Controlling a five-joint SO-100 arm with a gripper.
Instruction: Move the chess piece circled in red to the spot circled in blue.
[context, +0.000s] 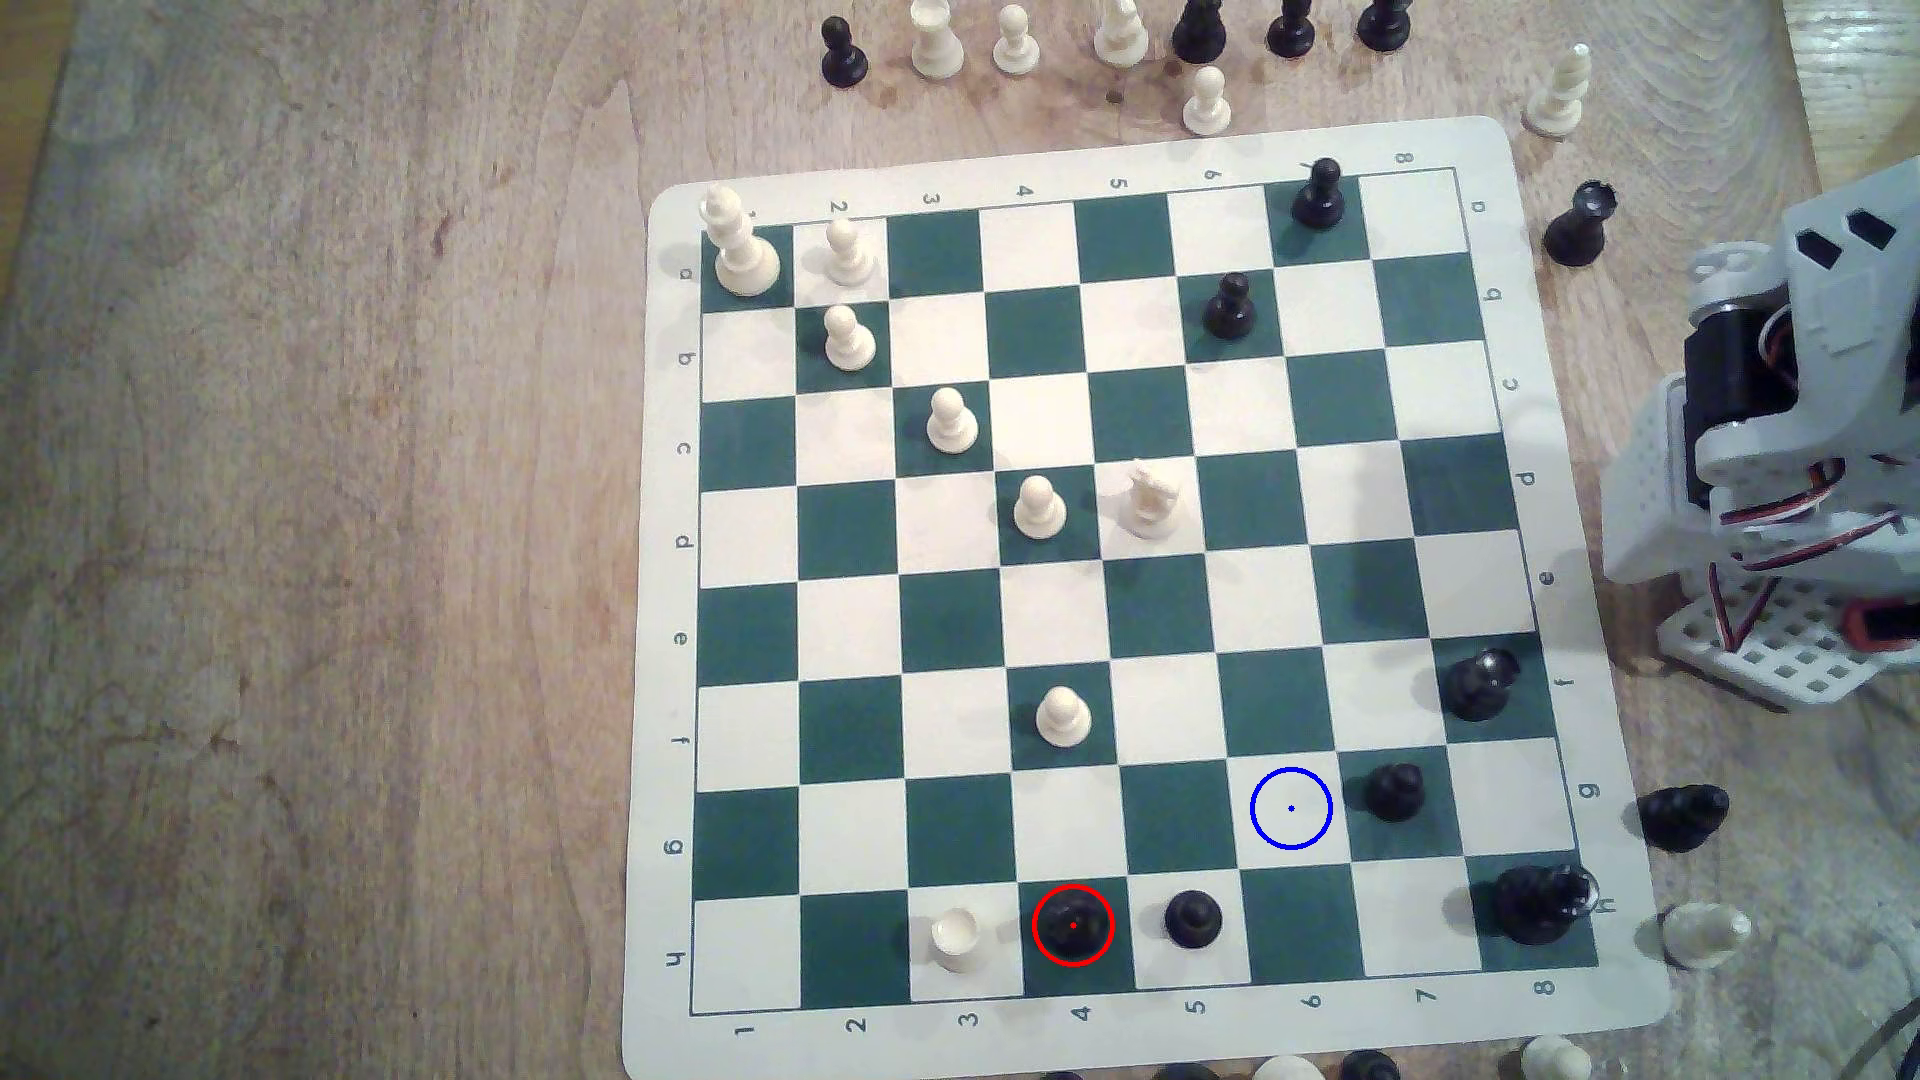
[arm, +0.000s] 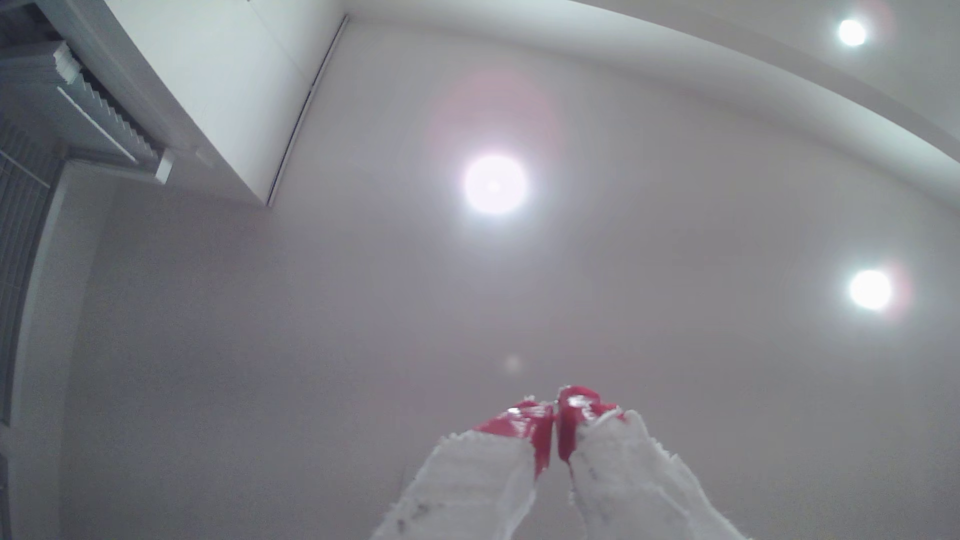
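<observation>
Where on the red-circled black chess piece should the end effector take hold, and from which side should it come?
Probably from straight above, closing on the narrow part under the rounded top of the red-circled black piece. It stands upright, with a white piece and a black pawn on the squares either side, so fingers look safer along the open rank direction. The end effector is shut and faces the ceiling.

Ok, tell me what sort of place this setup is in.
Probably an indoor room at home or a hobby space: a roll-up chess mat lies on a wooden table, and past the shut tool the wrist view shows a white ceiling with recessed lights.
</observation>
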